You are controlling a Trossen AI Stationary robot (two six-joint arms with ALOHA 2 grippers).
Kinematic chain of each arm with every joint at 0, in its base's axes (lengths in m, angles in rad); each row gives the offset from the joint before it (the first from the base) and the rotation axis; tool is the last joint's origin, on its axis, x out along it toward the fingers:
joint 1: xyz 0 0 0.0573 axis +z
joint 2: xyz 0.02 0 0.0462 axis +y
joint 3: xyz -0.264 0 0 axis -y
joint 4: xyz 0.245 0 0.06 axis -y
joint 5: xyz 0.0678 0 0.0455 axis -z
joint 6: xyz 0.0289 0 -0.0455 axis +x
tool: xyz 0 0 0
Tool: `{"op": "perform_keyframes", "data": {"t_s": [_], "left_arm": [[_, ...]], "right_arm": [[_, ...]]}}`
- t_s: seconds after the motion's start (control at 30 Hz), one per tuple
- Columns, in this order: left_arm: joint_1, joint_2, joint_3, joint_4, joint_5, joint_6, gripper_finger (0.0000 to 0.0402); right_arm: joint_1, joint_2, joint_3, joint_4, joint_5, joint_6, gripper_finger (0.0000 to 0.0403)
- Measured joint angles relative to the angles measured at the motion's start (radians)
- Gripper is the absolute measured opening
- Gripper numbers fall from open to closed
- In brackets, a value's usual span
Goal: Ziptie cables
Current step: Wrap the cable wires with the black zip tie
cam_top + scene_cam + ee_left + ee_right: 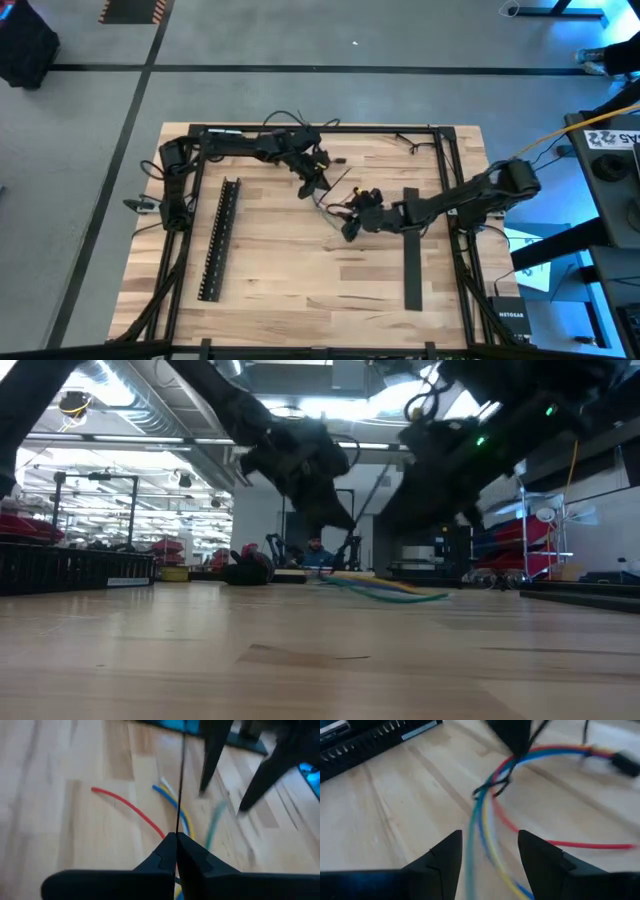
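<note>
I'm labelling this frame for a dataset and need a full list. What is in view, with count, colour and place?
cables: one loose bundle, red, blue, yellow, green and white wires, table centre, between the grippers
zip tie: one, thin dark strip, pinched by the left gripper above the cables
slotted bar: one, black, left part of the table
flat bar: one, black, right part of the table
table: one, light wood
left gripper: one, dark, shut on the zip tie
right gripper: one, dark, open, fingers either side of the cables
</note>
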Motion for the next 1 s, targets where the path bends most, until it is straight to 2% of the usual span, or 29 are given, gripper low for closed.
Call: {"op": "perform_keyframes", "data": {"t_s": [0.23, 0.43, 0.7, 0.83, 1.0], "left_arm": [[0.0, -0.063, 0.0, -0.021, -0.008, -0.016, 0.0], [0.0, -0.063, 0.0, -0.022, 0.0, -0.016, 0.0], [0.0, -0.063, 0.0, -0.022, 0.0, -0.005, 0.0], [0.0, -0.063, 0.0, -0.02, 0.0, -0.001, 0.0], [0.0, -0.063, 0.0, -0.019, 0.0, -0.001, 0.0]], "right_arm": [[-0.032, 0.184, 0.0, 0.35, 0.05, 0.046, 0.0186], [-0.101, 0.229, -0.001, 0.395, 0.112, 0.016, 0.0186], [-0.155, 0.23, 0.0, 0.437, 0.012, -0.231, 0.0186], [-0.165, 0.23, 0.0, 0.484, -0.086, -0.268, 0.0186], [-0.167, 0.23, 0.0, 0.501, -0.082, -0.266, 0.0185]]}}
